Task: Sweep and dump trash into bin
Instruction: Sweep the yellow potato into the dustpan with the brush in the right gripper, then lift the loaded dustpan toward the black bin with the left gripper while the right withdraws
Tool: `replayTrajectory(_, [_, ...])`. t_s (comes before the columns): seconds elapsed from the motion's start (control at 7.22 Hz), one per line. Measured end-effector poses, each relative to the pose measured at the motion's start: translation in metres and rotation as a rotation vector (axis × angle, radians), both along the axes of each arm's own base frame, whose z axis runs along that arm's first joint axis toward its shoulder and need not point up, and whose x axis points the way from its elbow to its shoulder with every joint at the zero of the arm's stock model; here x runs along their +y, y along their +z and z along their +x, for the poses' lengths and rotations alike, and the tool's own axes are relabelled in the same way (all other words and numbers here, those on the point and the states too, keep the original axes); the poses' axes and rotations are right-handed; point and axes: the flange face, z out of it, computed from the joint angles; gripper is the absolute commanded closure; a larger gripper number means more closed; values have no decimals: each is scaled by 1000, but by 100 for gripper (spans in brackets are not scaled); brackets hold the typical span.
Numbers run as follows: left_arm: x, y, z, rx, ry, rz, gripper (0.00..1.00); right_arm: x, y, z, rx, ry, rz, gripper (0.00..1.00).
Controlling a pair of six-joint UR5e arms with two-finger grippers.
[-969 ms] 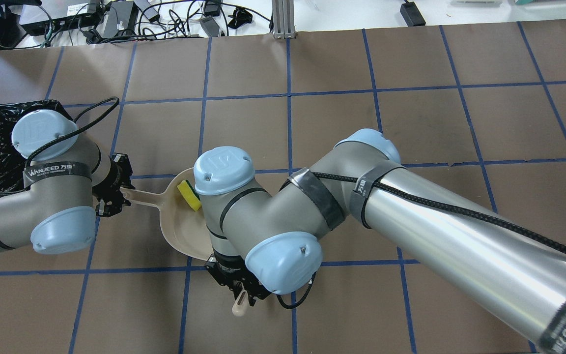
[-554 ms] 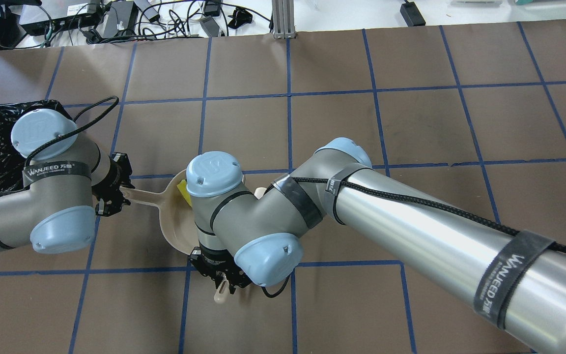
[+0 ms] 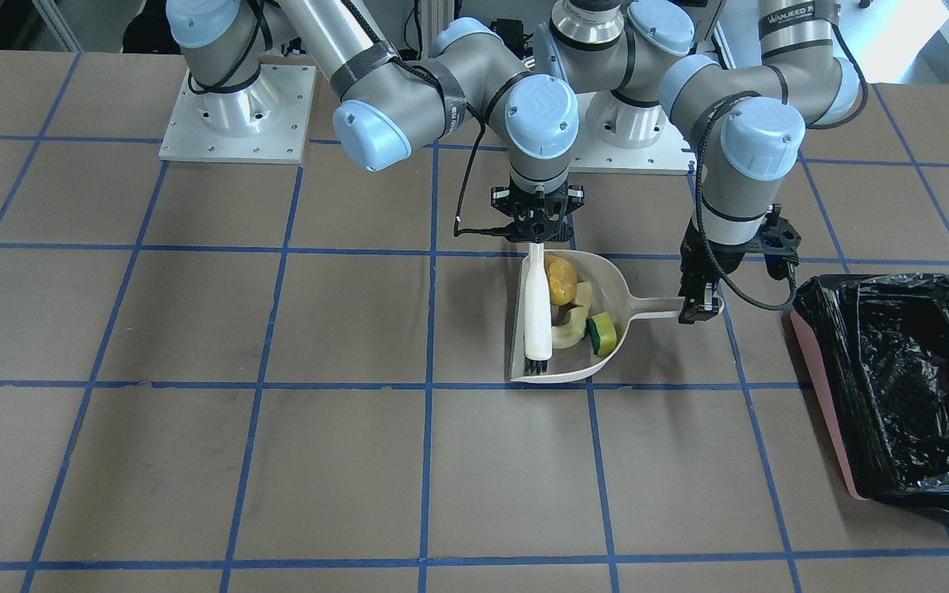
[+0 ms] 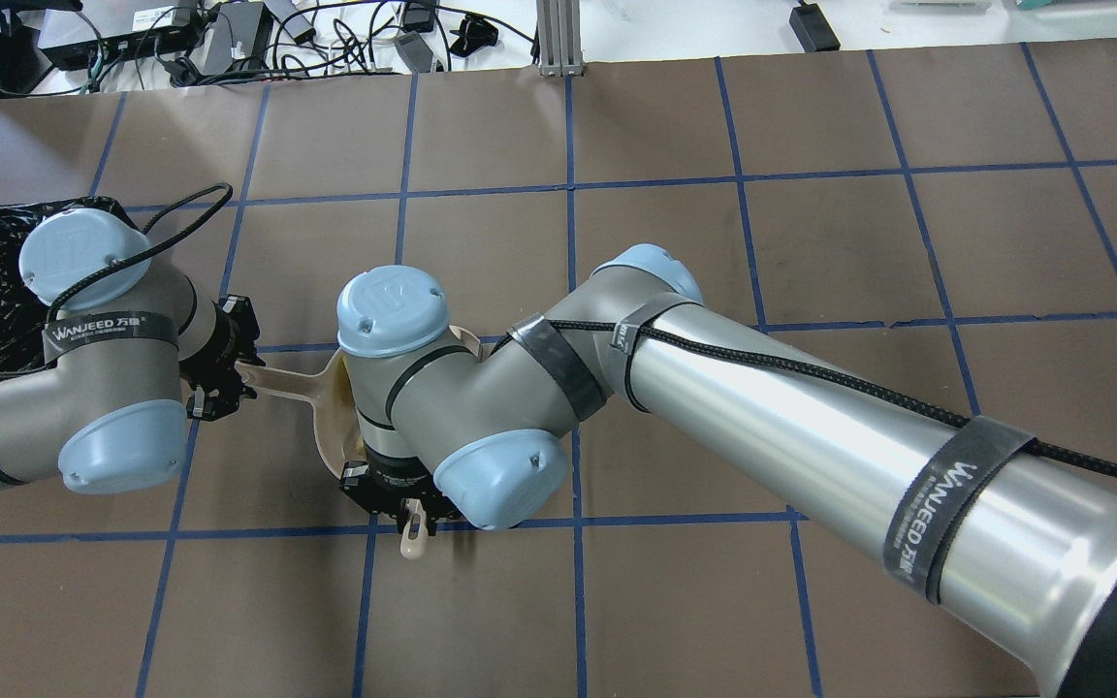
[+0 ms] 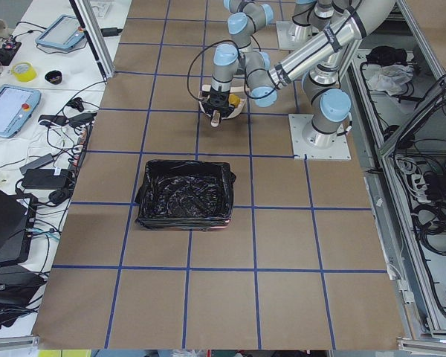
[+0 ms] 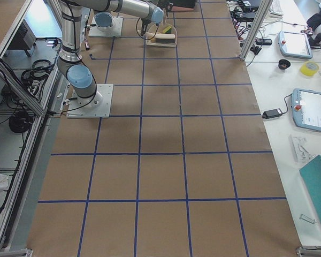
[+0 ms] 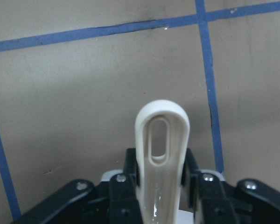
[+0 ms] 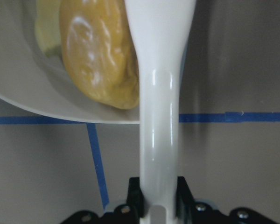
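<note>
Dustpan (image 3: pixel 561 376), beige, flat on the table: handle points toward the bin (image 3: pixel 895 395), which stands apart; mouth faces away from it. Contents: potato-like lump (image 3: pixel 561 280), croissant crescent (image 3: pixel 569 331), sponge piece (image 3: pixel 604 332), all just beside the brush (image 3: pixel 537 309). The brush's long axis spans the mouth, bristles toward the operators' side. Over the last second the right arm and brush have shifted toward the left arm, hiding the sponge piece overhead. Left gripper (image 3: pixel 698 311) is clamped on the pan handle; right gripper (image 3: pixel 536 239) is clamped on the brush handle.
</note>
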Motion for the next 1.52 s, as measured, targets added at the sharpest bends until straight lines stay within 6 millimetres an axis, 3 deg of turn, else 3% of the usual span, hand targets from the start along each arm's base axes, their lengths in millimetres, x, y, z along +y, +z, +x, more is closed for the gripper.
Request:
replayTrajectory(0.28, [0,-1,0,4,-3,2,100,1,2,-5,37,29,4,100])
replayTrajectory(0.55, [0,-2,-1,7,-4,9,100,5,21,-18,84,49,-2,100])
replayTrajectory(0.83, [-1,-1,-1,15,-4,14,100,7,48,-49,175,67,3,100])
replayTrajectory(0.97, [-5,4,-2,45,-7,19,100,-9,62,-74,211,39,-8,100])
replayTrajectory(1.11, [-18,22,-3,95,-10,44,100,-38,81,-112,217,-15,-25,100])
replayTrajectory(1.25, [-38,54,0,129,-9,81,100,-73,101,-164,200,-49,-40,100])
replayTrajectory(1.52, [-70,117,17,152,9,90,100,-142,108,-290,222,24,-57,100])
